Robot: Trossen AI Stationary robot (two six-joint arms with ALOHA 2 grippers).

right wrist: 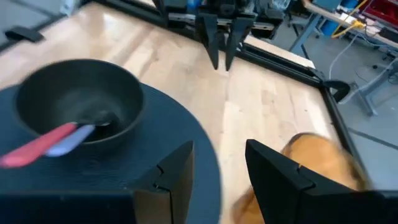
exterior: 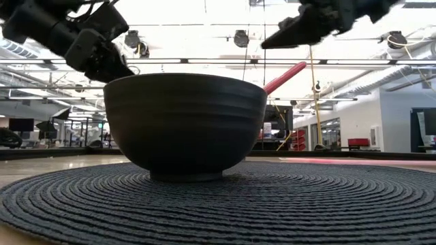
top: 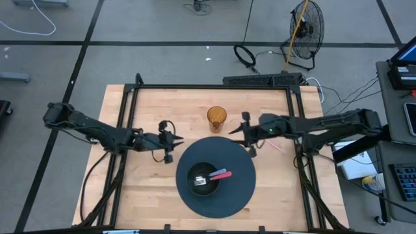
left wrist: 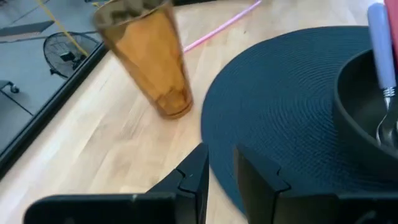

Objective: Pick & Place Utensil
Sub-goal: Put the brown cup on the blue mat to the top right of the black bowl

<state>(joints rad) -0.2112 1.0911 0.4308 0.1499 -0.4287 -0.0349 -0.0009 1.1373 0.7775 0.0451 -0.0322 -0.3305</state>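
A black bowl [top: 203,179] stands on a round dark placemat [top: 235,195]. Two utensils lie in it, their handles leaning on its rim: one red [top: 224,173], one pale blue [right wrist: 73,139]. An amber cup [top: 216,119] stands upright on the wood beyond the mat. My left gripper [top: 181,141] hovers left of the mat, empty, its fingers only narrowly apart [left wrist: 221,155]. My right gripper [top: 233,132] hovers at the mat's far right edge beside the cup, open and empty [right wrist: 219,155]. Both point toward each other.
A pink straw [left wrist: 224,23] lies on the wood right of the cup. A black frame [top: 214,86] borders the tabletop. Bare wood lies along the near left and near right of the mat. A fan [top: 305,29] and cables are on the floor beyond.
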